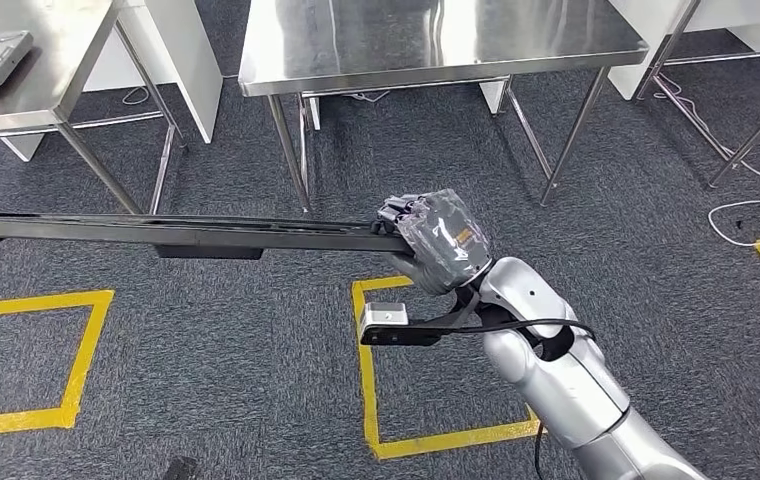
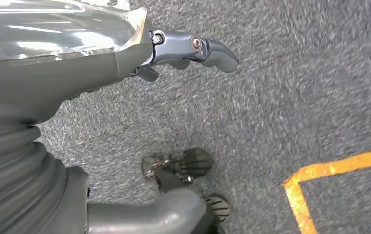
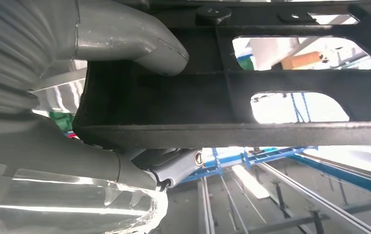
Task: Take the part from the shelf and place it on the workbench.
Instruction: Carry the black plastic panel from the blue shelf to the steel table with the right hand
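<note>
Above the carpet: right hand [image 1: 434,240] grips the long black part [image 1: 156,232] at its end.
Left hand [image 2: 125,97]: fingers apart, holding nothing.

The long black part [image 1: 186,232] spans the left and middle like a bar, blocking passage across it. Beyond it, steel table [image 1: 436,40] has a bare top, its legs [image 1: 289,150] standing on open carpet [image 1: 606,220]. A cable [image 1: 746,205] lies far right.
</note>
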Controlling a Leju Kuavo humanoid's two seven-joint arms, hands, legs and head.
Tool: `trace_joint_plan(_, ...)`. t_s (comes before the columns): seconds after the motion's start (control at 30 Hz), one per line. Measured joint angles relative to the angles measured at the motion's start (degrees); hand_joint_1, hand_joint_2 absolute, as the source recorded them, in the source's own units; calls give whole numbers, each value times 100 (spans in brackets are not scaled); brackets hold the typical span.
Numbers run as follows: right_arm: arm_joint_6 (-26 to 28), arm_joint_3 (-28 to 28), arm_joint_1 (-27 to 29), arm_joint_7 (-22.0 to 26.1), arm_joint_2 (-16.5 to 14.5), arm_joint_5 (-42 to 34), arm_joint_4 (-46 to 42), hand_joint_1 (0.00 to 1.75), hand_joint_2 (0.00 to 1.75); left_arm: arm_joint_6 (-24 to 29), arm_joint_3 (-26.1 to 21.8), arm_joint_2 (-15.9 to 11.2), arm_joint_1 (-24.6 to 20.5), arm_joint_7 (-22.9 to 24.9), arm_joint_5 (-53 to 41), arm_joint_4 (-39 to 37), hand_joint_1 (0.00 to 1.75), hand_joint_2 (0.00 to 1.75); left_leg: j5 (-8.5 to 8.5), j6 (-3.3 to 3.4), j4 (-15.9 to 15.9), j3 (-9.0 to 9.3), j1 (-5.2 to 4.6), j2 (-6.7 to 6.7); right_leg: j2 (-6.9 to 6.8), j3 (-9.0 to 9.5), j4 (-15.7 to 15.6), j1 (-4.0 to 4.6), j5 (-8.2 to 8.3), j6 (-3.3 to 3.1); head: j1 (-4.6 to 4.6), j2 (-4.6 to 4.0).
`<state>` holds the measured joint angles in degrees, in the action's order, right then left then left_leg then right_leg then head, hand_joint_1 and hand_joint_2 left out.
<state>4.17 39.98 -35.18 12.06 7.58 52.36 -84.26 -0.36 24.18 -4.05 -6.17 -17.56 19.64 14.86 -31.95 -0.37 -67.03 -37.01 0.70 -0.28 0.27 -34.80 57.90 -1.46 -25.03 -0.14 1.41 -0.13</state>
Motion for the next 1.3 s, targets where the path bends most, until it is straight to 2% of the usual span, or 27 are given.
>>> trace_joint_plan(0.03,0,4,-1,1,-4,0,1,166,175,2,-3,-1,8,0,1,0,0,175,-122,-20,-382,-236,7,3,0,12,0,2,-14,-19,-1,0)
trace_joint_plan(0.07,0,9,1,1,-7,1,1,166,175,3,-4,0,17,0,1,0,0,175,-153,-30,-629,-419,13,4,2,24,0,4,-27,-32,-1,0)
trace_joint_plan(0.1,0,13,2,1,-8,2,2,166,175,3,-6,0,23,0,1,0,0,175,-67,-29,-674,-509,18,6,5,41,1,5,-41,-38,-1,0)
trace_joint_plan(0.13,0,17,2,1,-9,2,2,166,175,3,-9,-1,27,-1,1,0,0,175,127,-17,-492,-480,21,7,9,68,1,7,-58,-38,0,0)
trace_joint_plan(0.2,0,18,-7,1,-15,2,1,166,175,3,-21,-5,25,-3,1,0,0,175,603,36,287,-164,18,7,17,140,-4,12,-102,-12,-3,0)
trace_joint_plan(0.23,0,17,-18,1,-17,1,1,166,175,3,-27,-8,22,-4,1,0,0,175,737,66,627,-8,4,7,20,164,-7,25,-125,10,-4,0)
trace_joint_plan(0.27,0,17,-27,1,-19,1,1,166,175,3,-33,-10,17,-5,1,1,0,175,787,93,834,90,-14,7,21,175,-11,36,-143,35,-5,0)
trace_joint_plan(0.33,0,19,-38,1,-19,1,1,166,175,3,-38,-12,12,-8,1,4,0,175,746,145,932,138,-53,4,22,189,-41,45,-163,97,-4,0)
trace_joint_plan(0.4,0,16,-45,1,-17,2,-3,166,175,2,-42,-11,16,-10,1,9,0,175,767,214,1022,221,-38,4,8,185,-9,52,-200,153,-10,0)
trace_joint_plan(0.47,0,14,-60,3,-13,-1,-7,166,175,-1,-45,-9,13,-13,1,13,0,175,788,273,1114,319,-17,8,-6,-24,408,69,-376,145,-22,0)
trace_joint_plan(0.53,0,15,-55,6,-7,-5,-6,166,175,-4,-45,-8,7,-14,1,13,0,175,765,310,1120,348,-32,8,-7,-478,1202,71,-647,109,-27,0)
trace_joint_plan(0.57,0,15,-43,4,0,-6,-3,166,175,-5,-45,-8,8,-14,0,13,0,175,750,320,1118,355,-39,4,-7,-684,1512,73,-719,112,-27,0)
trace_joint_plan(0.6,0,15,-31,2,10,-4,-1,166,175,-7,-45,-7,11,-14,-1,13,0,175,732,324,1114,365,-46,-4,-7,-789,1615,73,-694,136,-27,0)
trace_joint_plan(0.63,0,15,-25,1,20,-2,1,166,175,-7,-45,-5,13,-14,-1,13,0,175,713,318,1108,380,-50,-14,-8,-775,1489,73,-577,172,-28,0)
trace_joint_plan(0.7,0,16,-32,1,32,1,1,166,175,-8,-45,-1,15,-15,-1,13,0,175,656,287,1080,412,-55,-31,-13,-475,741,73,-199,239,-31,0)
trace_joint_plan(0.77,0,18,-52,2,28,-1,0,166,175,-10,-45,1,12,-15,-4,14,0,175,570,232,1005,414,-84,-36,-21,-190,123,75,52,212,-28,0)
trace_joint_plan(0.8,0,19,-59,2,28,-2,0,166,175,-12,-46,1,12,-15,-9,14,0,175,534,202,980,411,-94,-36,-23,-132,13,80,84,172,-22,0)
trace_joint_plan(0.9,0,20,-71,-2,33,4,0,166,175,-22,-46,-3,9,-18,-40,16,0,175,447,113,933,412,-74,-24,-9,-78,-26,65,60,53,-6,0)
trace_joint_plan(0.93,0,20,-76,-4,32,7,0,166,175,-24,-46,-5,1,-21,-54,16,0,175,368,77,797,353,-59,-15,-4,-47,-39,49,44,12,2,0)
trace_joint_plan(1.0,0,20,-77,-8,31,10,0,166,175,-26,-45,-8,-8,-27,-77,17,0,175,98,3,192,43,-30,-3,1,17,-52,28,0,-62,20,0)
trace_joint_plan(1.07,0,21,-60,-15,33,18,1,166,175,-27,-44,-9,0,-27,-95,17,0,175,-130,-43,-544,-400,-8,2,3,69,-50,30,-54,-85,23,0)
trace_joint_plan(1.1,0,22,-46,-24,37,28,1,166,175,-28,-44,-8,7,-26,-100,17,0,175,-108,-52,-717,-546,-1,5,5,106,-50,32,-86,-82,23,0)
trace_joint_plan(1.13,0,22,-35,-40,41,42,2,166,175,-30,-43,-8,12,-24,-102,17,0,175,38,-47,-655,-577,2,7,9,154,-50,32,-121,-73,23,0)
trace_joint_plan(1.17,0,21,-28,-57,44,55,2,166,175,-32,-43,-7,14,-21,-104,17,0,175,273,-29,-388,-500,3,9,13,212,-51,33,-158,-63,22,0)
trace_joint_plan(1.2,3,16,-28,-75,45,68,2,166,175,-33,-44,-9,14,-19,-104,17,0,175,544,5,18,-342,-3,10,15,267,-55,32,-195,-51,23,0)
trace_joint_plan(1.23,13,8,-34,-94,44,86,2,166,175,-34,-44,-14,12,-16,-105,17,0,175,723,49,403,-169,-20,12,17,315,-61,40,-231,-31,20,0)
trace_joint_plan(1.3,57,-19,-46,-125,47,139,2,166,175,-37,-45,-22,1,-13,-110,17,0,175,811,147,872,61,-69,20,19,361,-86,55,-282,23,18,0)
